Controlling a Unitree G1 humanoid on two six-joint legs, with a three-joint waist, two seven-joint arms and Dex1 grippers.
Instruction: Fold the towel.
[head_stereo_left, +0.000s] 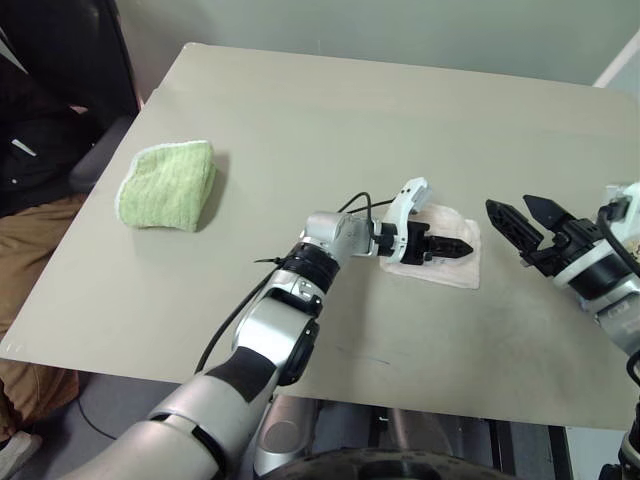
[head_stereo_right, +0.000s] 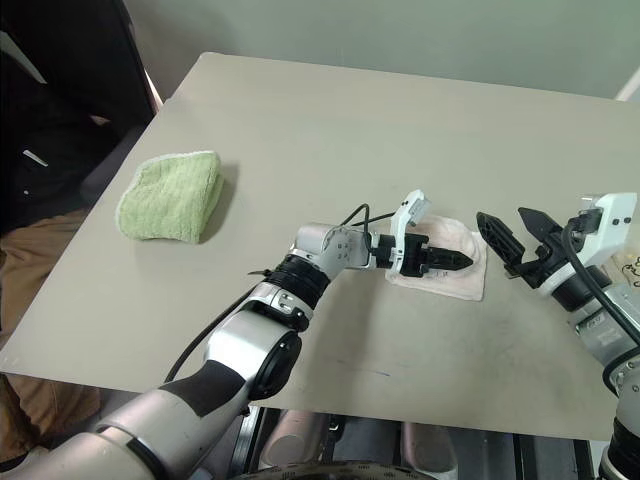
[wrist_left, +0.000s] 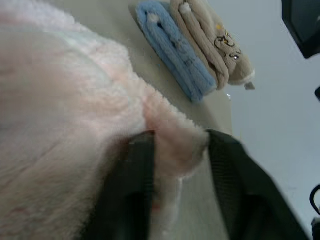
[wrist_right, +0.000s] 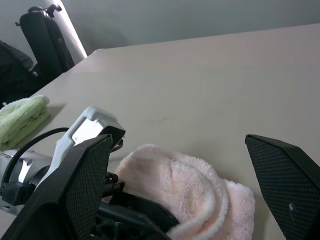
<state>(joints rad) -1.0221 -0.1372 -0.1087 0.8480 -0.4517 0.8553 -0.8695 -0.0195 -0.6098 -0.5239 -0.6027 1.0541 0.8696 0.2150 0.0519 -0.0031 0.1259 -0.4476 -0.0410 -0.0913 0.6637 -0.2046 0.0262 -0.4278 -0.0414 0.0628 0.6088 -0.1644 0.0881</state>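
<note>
A pale pink terry towel, folded into a small plump rectangle with soft rounded edges, lies on the matte beige bench right of centre, roughly midway between front and back. The left arm, silver with black joints and a trailing black cable, reaches across from the left with its forearm low over the bench; the left claw points toward the right edge and rests on the pink pile. In the left wrist view its two black fingers stand parted, with a fluffy fold of the towel between them; whether they grip that fold cannot be told. The right claw hovers just beside the towel on the right-edge side, clear of the cloth, its two black fingers, textured on the inner faces, spread wide and aimed toward the left. A light green towel, ribbed and bunched into a thick wedge, sits well apart near the bench's left edge. At the right edge, a folded blue cloth and a folded beige cloth lie side by side, touching; the beige one bears a small dark printed mark too small to read.
</note>
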